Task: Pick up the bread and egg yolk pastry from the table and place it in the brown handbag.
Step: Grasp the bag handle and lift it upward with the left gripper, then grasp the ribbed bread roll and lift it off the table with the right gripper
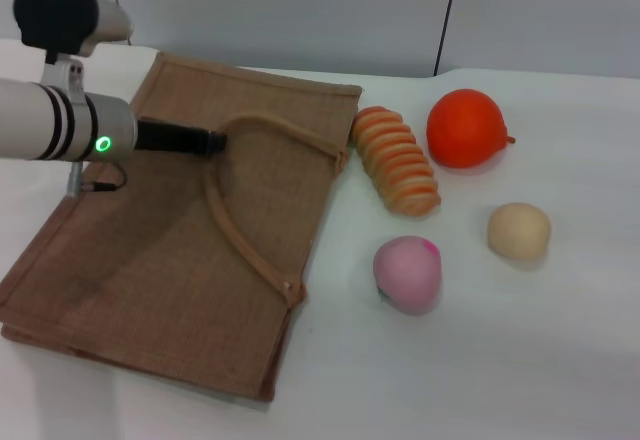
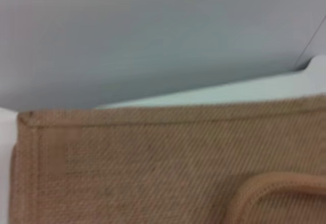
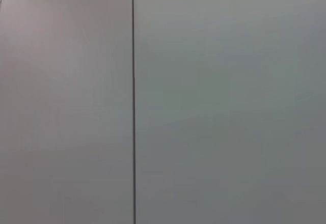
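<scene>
- step in hand, as judged: the left hand (image 1: 218,142) is working at the bag (image 1: 150,250), at the near handle (image 1: 250,250) loop where it arches up; neither food item is being carried yet.
- the left hand is sitting low over the bag's upper middle, its dark tip at the top of the handle; it is nearly closed, but whether it is gripping the handle cannot be told.
- the left wrist view is showing the bag's weave (image 2: 153,173), a hemmed edge and a piece of handle (image 2: 275,188), with the wall and bench beyond.
- the right hand is not appearing in any view; its wrist camera is facing a blank wall.
- the bag is lying flat on the bench (image 1: 480,380), mouth toward the food, so the next move is probably calling for lifting the handle to open the mouth.
- the bread (image 1: 396,160) is lying just beside the bag's upper right corner, ridged, striped orange and tan, looking soft.
- the pastry (image 1: 519,230) is resting well right of the bag, near a pink ball (image 1: 407,274), small, smooth and pale tan.
- an orange fruit (image 1: 465,128) is sitting beside the bread.
</scene>
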You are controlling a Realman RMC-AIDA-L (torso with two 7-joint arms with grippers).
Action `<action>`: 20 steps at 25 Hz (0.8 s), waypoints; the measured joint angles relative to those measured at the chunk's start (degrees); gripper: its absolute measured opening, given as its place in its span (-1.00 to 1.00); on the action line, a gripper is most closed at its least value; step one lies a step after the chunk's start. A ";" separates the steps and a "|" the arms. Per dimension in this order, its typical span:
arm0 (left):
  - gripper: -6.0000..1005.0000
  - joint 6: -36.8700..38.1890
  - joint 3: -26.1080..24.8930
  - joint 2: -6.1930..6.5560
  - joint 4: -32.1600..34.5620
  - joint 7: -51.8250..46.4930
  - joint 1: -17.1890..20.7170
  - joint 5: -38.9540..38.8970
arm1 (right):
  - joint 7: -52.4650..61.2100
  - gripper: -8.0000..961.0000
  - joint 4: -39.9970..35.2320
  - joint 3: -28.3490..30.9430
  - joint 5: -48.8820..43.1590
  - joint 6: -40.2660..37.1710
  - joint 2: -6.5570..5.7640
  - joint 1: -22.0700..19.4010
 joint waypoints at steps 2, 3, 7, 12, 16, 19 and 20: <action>-0.75 -0.78 -0.23 -0.01 -0.25 3.50 1.24 -5.34 | 0.00 0.88 -0.09 -0.29 -1.09 0.01 0.00 0.04; -0.75 -1.69 -0.28 -0.01 -0.22 5.47 2.01 -8.33 | 0.00 0.88 -0.22 -0.55 -2.10 0.03 0.00 0.23; -0.75 -7.41 -0.44 0.15 0.40 14.27 6.42 -21.66 | 0.06 0.88 -0.58 -1.03 -9.32 0.39 0.00 2.66; -0.76 -15.77 -0.48 0.29 0.46 24.54 11.16 -37.93 | 2.74 0.88 -1.09 -1.02 -19.61 0.57 -0.06 5.91; -0.76 -20.67 -0.47 0.30 0.47 29.40 14.04 -45.54 | 8.75 0.88 -4.52 -1.02 -28.77 2.04 -0.01 8.05; -0.76 -22.65 -0.53 0.31 0.30 31.03 15.19 -48.87 | 14.90 0.88 -7.46 -1.15 -34.73 4.78 0.19 9.23; -0.76 -23.21 -0.56 0.31 0.23 31.45 15.47 -49.58 | 17.09 0.88 -8.13 -1.29 -36.88 6.07 0.29 9.94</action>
